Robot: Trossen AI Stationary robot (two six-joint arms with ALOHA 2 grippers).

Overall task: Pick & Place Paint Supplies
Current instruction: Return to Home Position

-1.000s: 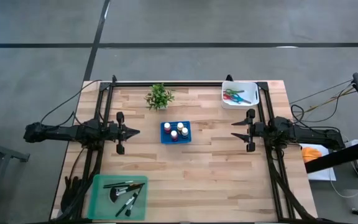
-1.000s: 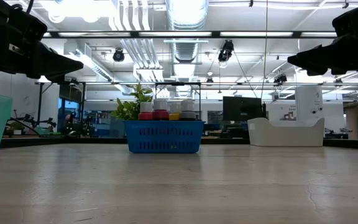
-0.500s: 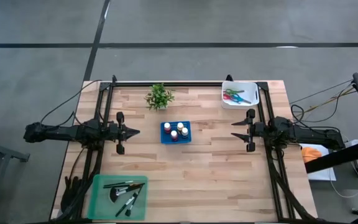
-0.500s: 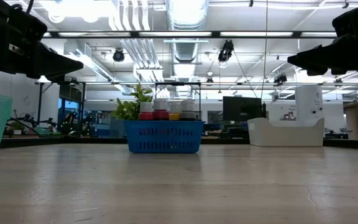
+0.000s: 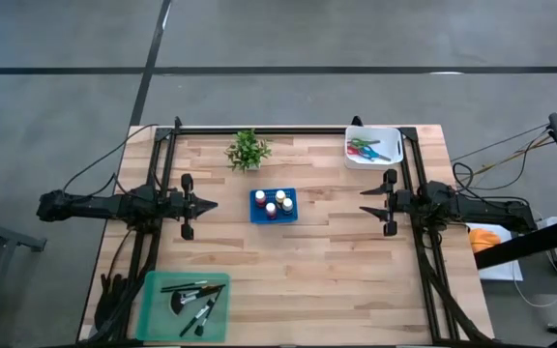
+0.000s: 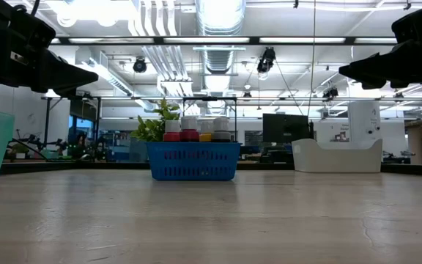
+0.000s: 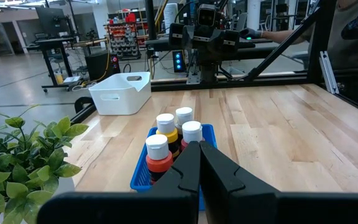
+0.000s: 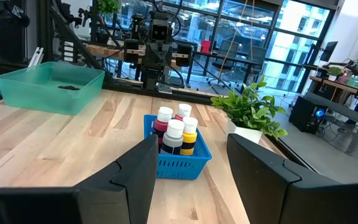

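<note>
Nearest, at the frame's lower left, the brushes [image 5: 193, 302] lie in the green bin [image 5: 146, 307]. At centre the blue basket [image 5: 256, 215] of paint bottles [image 5: 272, 204] sits between the claws. The left gripper [image 5: 208, 204], fingers pressed together, is a little nearer it than the right gripper [image 5: 366, 201], fingers apart and empty. Farthest, upper right, the scissors [image 5: 364, 149] lie in the white bin [image 5: 393, 136], just beyond the right gripper. I'd say nothing is left to fetch.

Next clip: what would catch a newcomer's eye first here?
A blue basket of paint bottles stands at the centre of the table, between two arms that face each other: the left gripper is shut, the right gripper open, and both are empty. Scissors lie in the white bin at the far right corner, and brushes lie in the green tray at the near left corner.
</note>
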